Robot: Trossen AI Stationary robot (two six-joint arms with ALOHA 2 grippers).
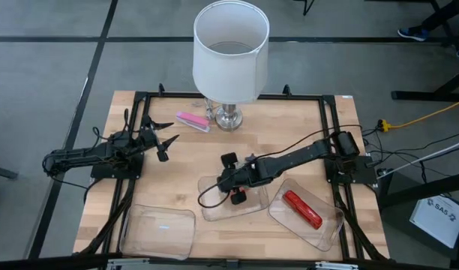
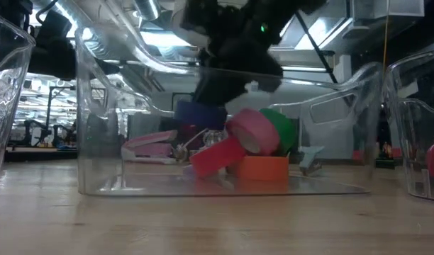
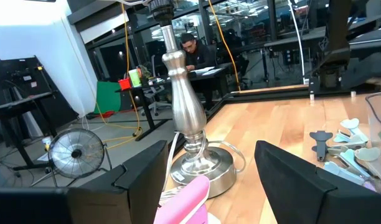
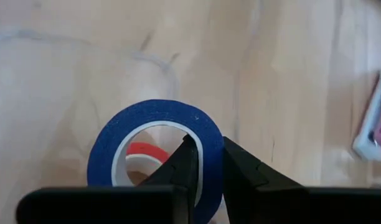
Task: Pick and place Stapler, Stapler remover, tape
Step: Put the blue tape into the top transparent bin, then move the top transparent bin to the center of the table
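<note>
From above, the right gripper (image 1: pixel 235 189) hangs over the middle clear tray (image 1: pixel 214 210), a red stapler (image 1: pixel 301 208) lies in the right tray (image 1: pixel 331 229), a pink stapler (image 1: pixel 193 121) sits by the lamp (image 1: pixel 229 56), and the left gripper (image 1: pixel 168 143) waits at the table's left. At table height, red, pink, green and orange tape rolls (image 2: pixel 249 149) show piled in that tray. Left wrist: its fingers (image 3: pixel 299 180) stand wide apart, empty. Right wrist: fingers (image 4: pixel 184 165) pinch the blue tape roll (image 4: pixel 156 149) by its wall.
</note>
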